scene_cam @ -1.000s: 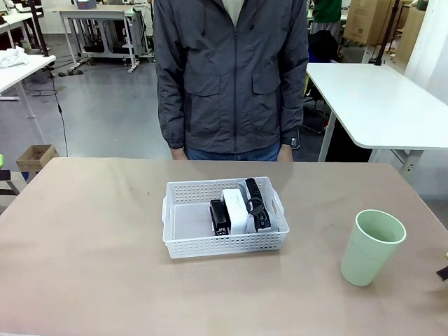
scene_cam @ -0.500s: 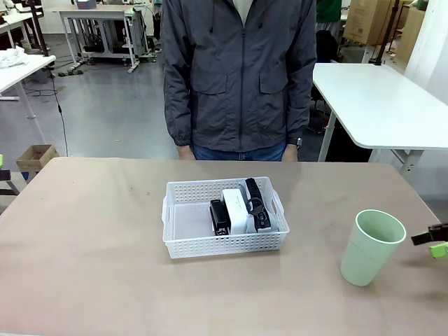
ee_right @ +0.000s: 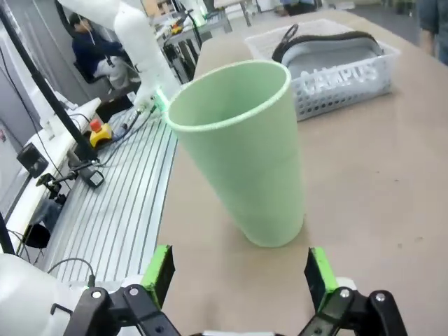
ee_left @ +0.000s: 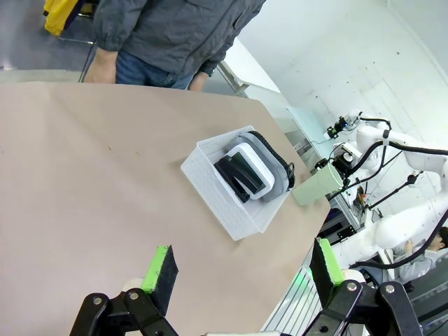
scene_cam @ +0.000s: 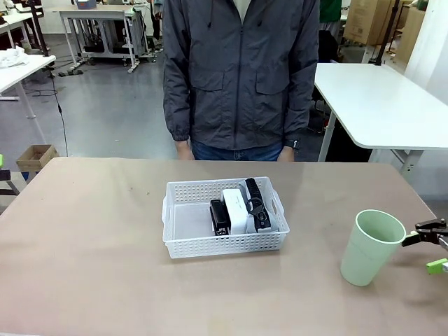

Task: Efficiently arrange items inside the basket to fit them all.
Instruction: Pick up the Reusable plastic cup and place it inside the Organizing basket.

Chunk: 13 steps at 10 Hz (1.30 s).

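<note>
The white perforated basket (scene_cam: pixel 182 217) sits mid-table, its right half packed side by side with a black stapler (scene_cam: pixel 219 216), a white box (scene_cam: pixel 236 210) and a grey pouch with a black strap (scene_cam: pixel 257 204). The same basket (ee_left: pixel 213 182) lies ahead of my open left gripper (ee_left: pixel 241 269), which hovers well short of it. A pale green cup (scene_cam: pixel 371 247) stands upright near the right table edge. My right gripper (scene_cam: pixel 432 243) is open just to the right of the cup (ee_right: pixel 241 150), its green pads spread wider than the cup and apart from it.
A person in a grey jacket (scene_cam: pixel 241 70) stands at the far side, hands hanging at the table edge. The basket's left half is bare. Open tabletop (scene_cam: pixel 91 245) stretches to the left and in front. The basket (ee_right: pixel 336 59) lies beyond the cup in the right wrist view.
My right gripper has come in from the right edge toward the cup. The person has shifted slightly to the right. Basket and cup have not moved.
</note>
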Motion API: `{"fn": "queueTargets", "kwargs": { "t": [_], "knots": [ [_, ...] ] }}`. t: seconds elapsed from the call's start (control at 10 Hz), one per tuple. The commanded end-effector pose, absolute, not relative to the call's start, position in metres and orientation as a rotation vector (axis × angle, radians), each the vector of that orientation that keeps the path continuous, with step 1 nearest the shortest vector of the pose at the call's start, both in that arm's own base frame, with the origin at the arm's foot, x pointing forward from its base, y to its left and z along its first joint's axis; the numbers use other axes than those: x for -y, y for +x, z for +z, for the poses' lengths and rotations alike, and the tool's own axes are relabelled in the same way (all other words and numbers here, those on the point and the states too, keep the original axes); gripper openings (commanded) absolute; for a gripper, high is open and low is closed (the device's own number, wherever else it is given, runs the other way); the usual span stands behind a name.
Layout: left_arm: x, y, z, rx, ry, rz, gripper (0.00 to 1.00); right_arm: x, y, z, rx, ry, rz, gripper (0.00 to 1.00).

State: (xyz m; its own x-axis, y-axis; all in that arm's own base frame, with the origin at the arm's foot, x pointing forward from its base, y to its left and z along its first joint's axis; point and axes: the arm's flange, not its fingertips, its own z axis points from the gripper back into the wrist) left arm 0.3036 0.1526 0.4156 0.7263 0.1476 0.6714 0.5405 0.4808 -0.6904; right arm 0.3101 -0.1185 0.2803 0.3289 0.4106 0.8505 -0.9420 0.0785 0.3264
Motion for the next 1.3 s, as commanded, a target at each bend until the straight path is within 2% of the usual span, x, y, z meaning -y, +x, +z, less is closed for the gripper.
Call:
{"fn": "queueTargets", "kwargs": {
  "t": [0.0,0.1,0.3,0.4,0.7,1.0,1.2],
  "knots": [
    [-0.152,0.304,0.419,0.762,-1.081,-0.263,1.00,0.109,0.308,0.274,0.608,0.945,1.013,1.00],
    [-0.152,0.304,0.419,0.762,-1.081,-0.263,1.00,0.118,0.310,0.280,0.653,1.030,1.128,1.00],
    [-0.152,0.304,0.419,0.762,-1.081,-0.263,1.00,0.118,0.310,0.280,0.653,1.030,1.128,1.00],
    [-0.152,0.304,0.419,0.762,-1.081,-0.263,1.00,0.120,0.313,0.277,0.635,1.007,1.103,1.00],
    [-0.152,0.304,0.419,0.762,-1.081,-0.263,1.00,0.124,0.305,0.266,0.790,0.981,1.380,1.00],
    [-0.152,0.304,0.419,0.762,-1.081,-0.263,1.00,0.119,0.296,0.262,0.861,0.924,1.556,1.00],
    [-0.152,0.304,0.419,0.762,-1.081,-0.263,1.00,0.107,0.294,0.254,0.881,0.861,1.543,1.00]
  ]
}}
